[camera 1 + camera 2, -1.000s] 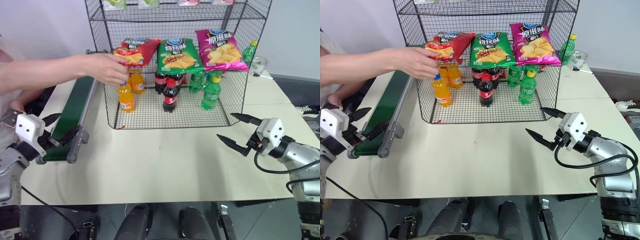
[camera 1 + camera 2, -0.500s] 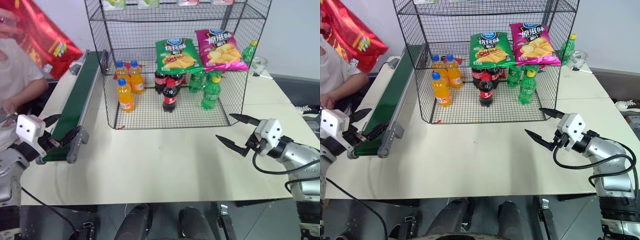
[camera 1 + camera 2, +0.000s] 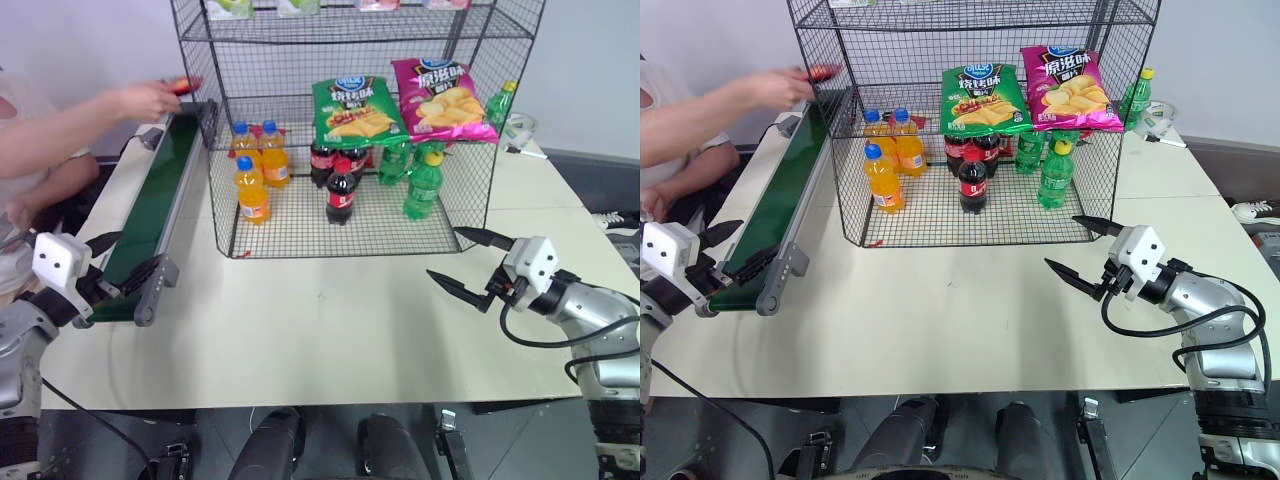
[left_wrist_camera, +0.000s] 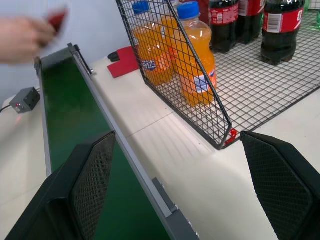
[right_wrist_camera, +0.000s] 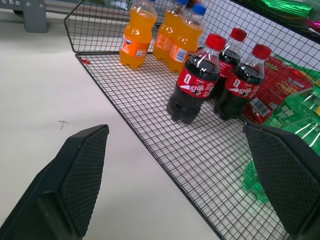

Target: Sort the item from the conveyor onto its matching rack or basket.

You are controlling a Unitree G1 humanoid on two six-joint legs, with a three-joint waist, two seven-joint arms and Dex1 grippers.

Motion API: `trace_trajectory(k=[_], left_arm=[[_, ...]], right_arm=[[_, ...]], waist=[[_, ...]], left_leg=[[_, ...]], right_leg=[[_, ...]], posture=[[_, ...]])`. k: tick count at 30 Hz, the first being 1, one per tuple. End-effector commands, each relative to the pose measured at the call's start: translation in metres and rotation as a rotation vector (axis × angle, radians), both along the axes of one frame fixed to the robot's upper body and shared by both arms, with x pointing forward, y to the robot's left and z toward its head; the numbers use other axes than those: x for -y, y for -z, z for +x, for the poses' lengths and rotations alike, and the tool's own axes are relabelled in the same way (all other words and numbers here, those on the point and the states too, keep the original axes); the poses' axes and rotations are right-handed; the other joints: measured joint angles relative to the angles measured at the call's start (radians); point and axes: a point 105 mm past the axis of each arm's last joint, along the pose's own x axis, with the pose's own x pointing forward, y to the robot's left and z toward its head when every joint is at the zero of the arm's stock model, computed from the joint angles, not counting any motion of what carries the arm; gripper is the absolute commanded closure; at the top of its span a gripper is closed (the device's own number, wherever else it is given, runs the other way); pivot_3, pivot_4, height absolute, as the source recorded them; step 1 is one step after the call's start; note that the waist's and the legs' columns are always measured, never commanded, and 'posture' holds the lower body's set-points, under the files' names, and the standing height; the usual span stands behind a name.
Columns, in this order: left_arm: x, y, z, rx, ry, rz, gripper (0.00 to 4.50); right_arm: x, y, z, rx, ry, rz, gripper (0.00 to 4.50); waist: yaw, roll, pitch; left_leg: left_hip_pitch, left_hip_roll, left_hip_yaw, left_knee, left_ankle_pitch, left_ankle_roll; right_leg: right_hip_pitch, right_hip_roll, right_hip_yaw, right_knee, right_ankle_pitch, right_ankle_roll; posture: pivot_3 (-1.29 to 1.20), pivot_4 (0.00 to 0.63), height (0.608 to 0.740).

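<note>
Conveyor along table left side, wire rack just right of it at table's back. Bottles standing on rack's bottom shelf, two chip bags on shelf above them. Person's hand over conveyor's far end; left gripper at its near end, right gripper over table front-right of rack.

Black wire-mesh rack, matt green conveyor belt — glossy plastic bottles
</note>
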Motion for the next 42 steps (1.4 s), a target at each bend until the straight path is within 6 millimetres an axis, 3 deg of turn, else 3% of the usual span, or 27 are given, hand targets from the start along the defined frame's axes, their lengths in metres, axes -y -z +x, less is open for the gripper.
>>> trace_trajectory(k=[1,13,21,26,31,39,42], left_arm=[[0.0,-0.011,-0.004,0.035,0.005,0.018,0.35],[-0.002,-0.007,-0.015,0.015,0.025,-0.018,0.35],[-0.015,0.001,-0.015,0.026,-0.088,0.085,0.35],[-0.018,-0.001,-0.026,0.053,-0.103,0.088,0.35],[-0.024,-0.005,-0.042,0.087,-0.137,0.079,0.35],[-0.03,0.005,-0.057,0.068,-0.196,0.184,0.35],[-0.035,-0.005,-0.069,0.162,-0.21,0.544,0.35]], right_arm=[[-0.001,-0.009,0.002,0.045,-0.005,0.002,0.0],[-0.003,-0.009,0.003,0.036,-0.015,0.004,0.0],[-0.011,-0.007,0.003,0.026,-0.037,0.02,0.0],[-0.027,-0.007,0.001,0.012,-0.085,0.055,0.0],[-0.06,-0.006,-0.002,-0.019,-0.177,0.115,0.0],[-0.077,-0.004,-0.001,-0.04,-0.224,0.144,0.0],[-0.083,-0.003,0.001,-0.048,-0.26,0.134,0.0]], waist=[[-0.001,0.0,0.0],[0.0,0.0,0.0],[0.0,0.0,0.0],[-0.004,0.0,0.0],[-0.007,0.0,0.0],[0.002,-0.001,0.0],[0.001,-0.001,0.001]], left_leg=[[0.0,0.0,0.0,0.0,0.0,0.0],[0.0,0.0,0.0,0.0,0.0,-0.001],[0.0,0.0,0.0,-0.001,0.0,-0.001],[0.0,0.0,0.0,-0.002,-0.001,-0.001],[0.0,0.0,0.0,-0.006,0.0,0.0],[0.0,0.0,0.0,-0.007,0.0,0.0],[0.0,0.0,0.0,-0.008,0.0,0.0]], right_leg=[[0.0,0.0,0.0,0.0,0.0,0.0],[0.0,0.0,0.0,-0.001,0.0,0.0],[0.0,0.0,0.0,-0.001,0.0,0.0],[0.0,0.0,0.0,-0.001,0.0,0.0],[-0.003,0.0,0.0,-0.002,0.0,0.0],[-0.006,0.0,0.0,-0.007,0.0,0.0],[-0.006,-0.001,0.0,-0.007,0.0,0.0]], posture=[[0.0,0.15,0.74],[0.0,0.15,0.74],[0.0,0.15,0.74],[0.0,0.15,0.74],[0.0,0.15,0.74],[0.0,0.15,0.74],[0.0,0.15,0.74]])
